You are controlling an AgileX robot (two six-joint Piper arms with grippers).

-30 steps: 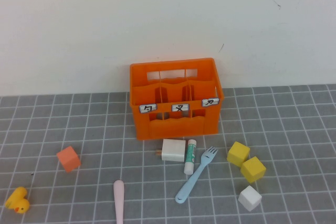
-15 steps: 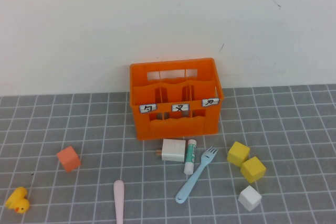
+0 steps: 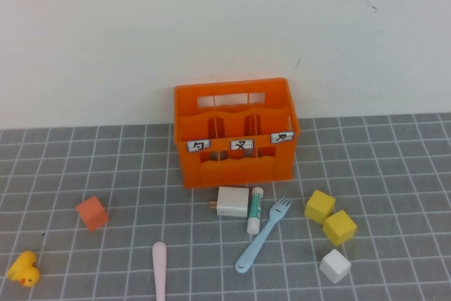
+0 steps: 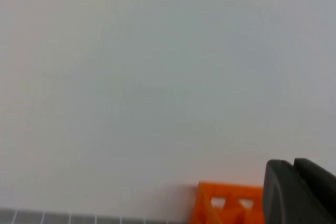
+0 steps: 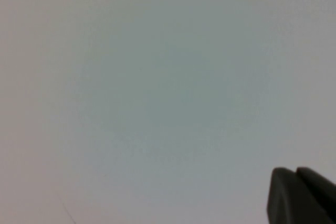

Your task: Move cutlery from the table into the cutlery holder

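Observation:
The orange cutlery holder (image 3: 236, 132) stands at the back middle of the grey tiled table (image 3: 394, 167), against the white wall. A light blue fork (image 3: 263, 236) lies in front of it, tines toward the holder. A pale pink utensil (image 3: 160, 269) lies at the front edge, partly cut off. Neither arm shows in the high view. My left gripper (image 4: 294, 166) is raised, its fingers together and empty, with the holder's corner (image 4: 226, 205) beside it. My right gripper (image 5: 295, 174) faces only the white wall, fingers together and empty.
A white-and-green tube (image 3: 254, 210) and a white block (image 3: 232, 201) lie just left of the fork. Two yellow cubes (image 3: 320, 206) (image 3: 340, 228) and a white cube (image 3: 335, 266) sit to its right. An orange cube (image 3: 91, 213) and a yellow duck (image 3: 23, 269) are at the left.

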